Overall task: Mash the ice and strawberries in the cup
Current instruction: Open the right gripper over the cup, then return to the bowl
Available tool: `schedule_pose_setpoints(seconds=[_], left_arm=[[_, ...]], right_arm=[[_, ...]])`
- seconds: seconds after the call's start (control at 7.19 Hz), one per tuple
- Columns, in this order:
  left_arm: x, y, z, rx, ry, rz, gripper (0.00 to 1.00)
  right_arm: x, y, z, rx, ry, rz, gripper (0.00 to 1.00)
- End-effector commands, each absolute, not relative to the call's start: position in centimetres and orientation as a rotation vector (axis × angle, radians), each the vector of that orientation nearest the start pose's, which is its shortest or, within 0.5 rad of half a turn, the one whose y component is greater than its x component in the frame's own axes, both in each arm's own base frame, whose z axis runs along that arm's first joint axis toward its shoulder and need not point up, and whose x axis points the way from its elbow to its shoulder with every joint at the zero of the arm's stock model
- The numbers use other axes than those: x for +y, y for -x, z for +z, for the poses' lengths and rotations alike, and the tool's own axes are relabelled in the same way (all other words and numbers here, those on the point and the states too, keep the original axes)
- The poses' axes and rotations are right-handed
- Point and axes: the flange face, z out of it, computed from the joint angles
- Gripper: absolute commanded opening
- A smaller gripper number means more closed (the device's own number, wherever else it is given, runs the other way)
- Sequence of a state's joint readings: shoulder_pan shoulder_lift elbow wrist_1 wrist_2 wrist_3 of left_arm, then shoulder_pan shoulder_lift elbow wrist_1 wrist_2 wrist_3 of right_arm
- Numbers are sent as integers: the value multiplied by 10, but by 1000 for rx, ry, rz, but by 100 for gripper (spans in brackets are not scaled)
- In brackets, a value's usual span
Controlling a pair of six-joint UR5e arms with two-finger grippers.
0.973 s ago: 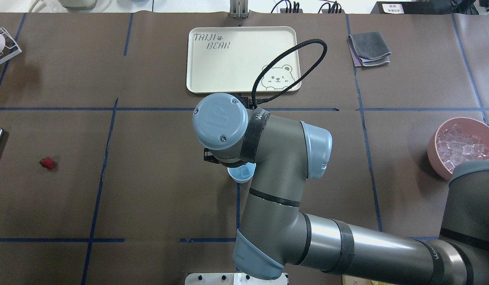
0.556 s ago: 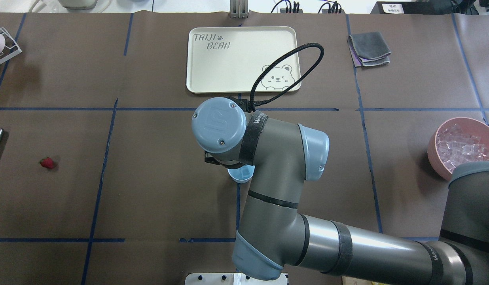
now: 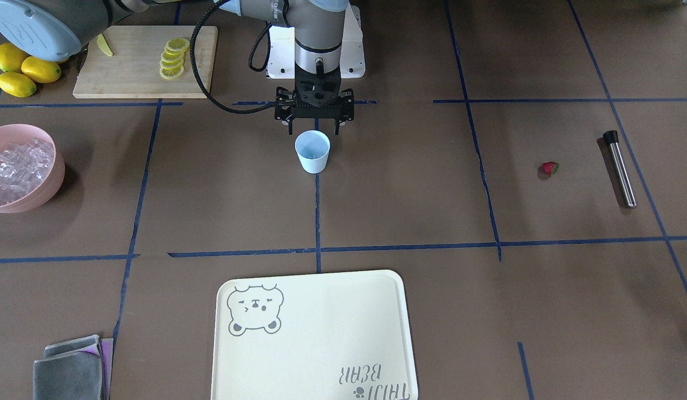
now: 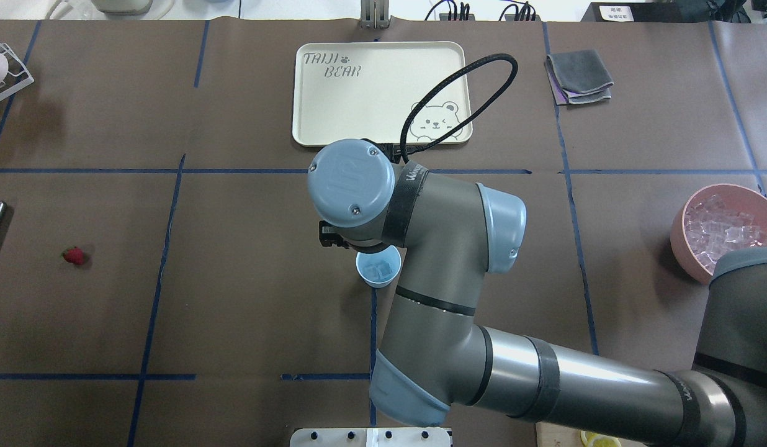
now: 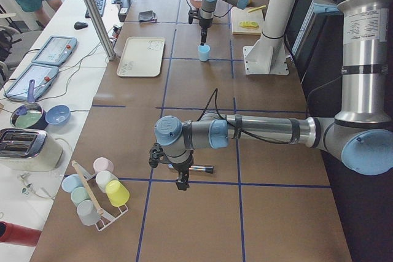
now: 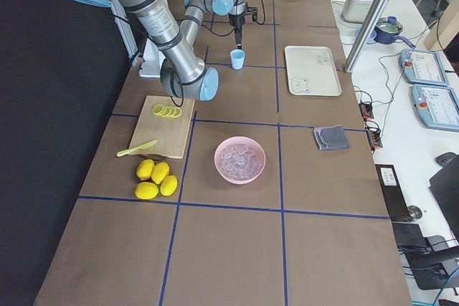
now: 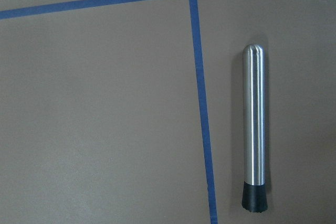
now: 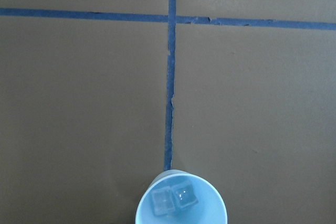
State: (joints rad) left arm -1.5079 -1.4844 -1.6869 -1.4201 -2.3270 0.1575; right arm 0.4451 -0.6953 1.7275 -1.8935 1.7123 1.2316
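Note:
The light blue cup (image 4: 377,271) stands upright at mid-table, also seen in the front view as cup (image 3: 312,151). Two clear ice cubes (image 8: 172,199) lie in its bottom. My right gripper (image 3: 314,133) hangs open just above and behind the cup, holding nothing. More ice (image 3: 13,166) fills the pink bowl (image 4: 687,239). The strawberry (image 3: 549,168) lies alone on the mat, far to my left. My left gripper (image 5: 182,183) hovers over a steel muddler (image 7: 254,129); I cannot tell whether it is open or shut.
A cream bear tray (image 4: 309,133) lies beyond the cup. Folded grey cloths (image 4: 579,76) sit at the far right. A cutting board (image 3: 138,78) with lemon slices, and whole lemons (image 3: 21,72), are near my right base. A rack of cups (image 5: 98,191) stands at the left end.
My right wrist has shifted slightly away from over the cup, uncovering more of it, so the two cubes inside show. The cup and strawberry have not moved.

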Motion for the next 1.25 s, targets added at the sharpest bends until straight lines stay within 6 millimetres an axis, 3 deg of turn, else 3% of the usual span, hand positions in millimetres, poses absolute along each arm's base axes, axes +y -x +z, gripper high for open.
schedule_pose_setpoints(seconds=[0.0,0.42,0.7,0.83,1.11], left_arm=[[-448,37,659,761,84,161,100],[-446,37,661,760,91,160,100],[-446,37,661,760,93,159,100],[-446,37,661,760,91,160,100],[-446,37,660,761,88,161,100]], right_arm=[[-446,474,139,-719,-149,23,99],[-501,319,231,-693,-200,-167,99],[-521,216,312,-656,-197,-291,99],[-521,168,348,-672,-179,-315,99],[-481,95,444,-716,-216,-377,99]])
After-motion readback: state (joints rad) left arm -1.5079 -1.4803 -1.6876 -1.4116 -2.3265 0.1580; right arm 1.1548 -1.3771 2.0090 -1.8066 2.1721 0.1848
